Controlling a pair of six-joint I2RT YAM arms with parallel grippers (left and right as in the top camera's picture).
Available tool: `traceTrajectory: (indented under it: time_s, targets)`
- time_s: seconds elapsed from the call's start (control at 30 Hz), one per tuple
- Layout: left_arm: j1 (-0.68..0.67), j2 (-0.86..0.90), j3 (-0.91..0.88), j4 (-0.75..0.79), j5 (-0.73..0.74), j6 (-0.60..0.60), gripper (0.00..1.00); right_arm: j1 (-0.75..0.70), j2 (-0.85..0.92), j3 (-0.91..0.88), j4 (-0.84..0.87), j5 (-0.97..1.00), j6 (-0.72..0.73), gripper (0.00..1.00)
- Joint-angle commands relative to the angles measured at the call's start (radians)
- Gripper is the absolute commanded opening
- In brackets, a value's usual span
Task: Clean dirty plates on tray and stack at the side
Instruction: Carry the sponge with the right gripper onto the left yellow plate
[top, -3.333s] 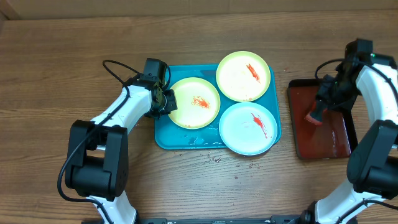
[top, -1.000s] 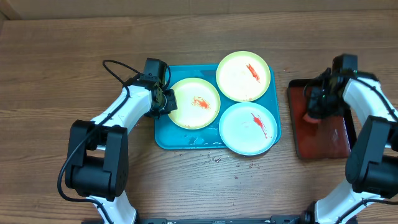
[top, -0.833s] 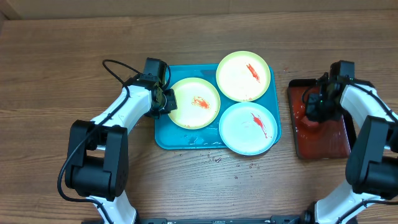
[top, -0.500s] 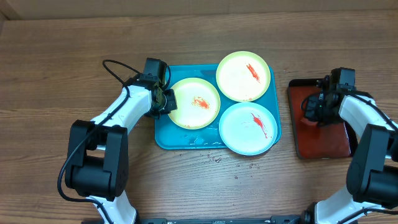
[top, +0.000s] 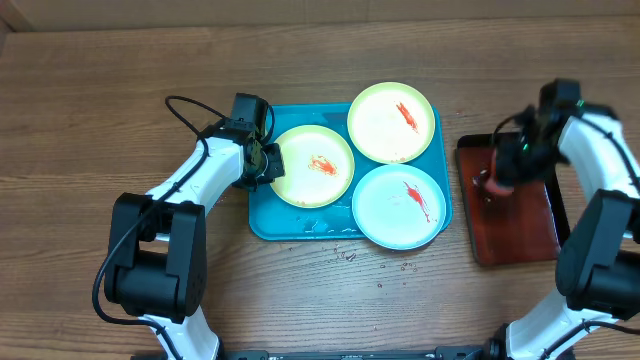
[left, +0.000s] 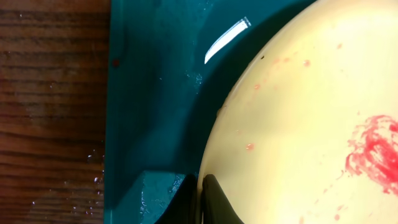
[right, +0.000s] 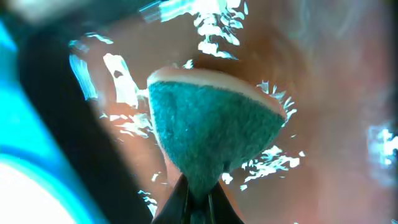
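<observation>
Brown wood-grain table (top: 100, 90), three sauce-smeared plates on the turquoise tray (top: 262, 222)
The left gripper (top: 270, 163) is clamped on the rim of the left yellow-green plate (top: 313, 166); the other yellow-green plate (top: 391, 122) and the white plate (top: 400, 205) lie just beside it. The right gripper (top: 499, 179) pinches a green sponge (right: 208, 130) over the wet dark red tray (top: 520, 230)

Wood table (top: 100, 100): turquoise tray (top: 265, 222), dark red tray (top: 520, 232).
</observation>
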Motion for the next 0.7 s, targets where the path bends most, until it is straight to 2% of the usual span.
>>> traceTrajectory:
  time_s: [0.0, 0.1, 0.17, 0.3, 0.5, 0.67]
  targets:
    - [0.007, 0.002, 0.007, 0.003, 0.023, 0.056, 0.04, 0.005, -0.011, 0.153, -0.063, -0.042, 0.01, 0.04]
    - [0.008, 0.002, 0.007, 0.016, 0.097, 0.107, 0.04, 0.01, -0.013, 0.225, -0.11, -0.14, -0.008, 0.04]
    - [0.008, 0.002, 0.007, 0.02, 0.135, 0.118, 0.04, 0.027, -0.025, 0.249, -0.109, -0.273, -0.039, 0.04]
    - [0.011, 0.002, 0.007, 0.022, 0.163, 0.137, 0.04, 0.093, -0.059, 0.255, -0.09, -0.389, -0.058, 0.04]
    - [0.041, 0.002, 0.007, 0.008, 0.161, 0.094, 0.04, 0.287, -0.074, 0.254, -0.052, -0.399, -0.021, 0.04]
    - [0.092, 0.002, 0.007, -0.011, 0.144, 0.001, 0.04, 0.476, -0.074, 0.243, 0.061, -0.266, 0.137, 0.04]
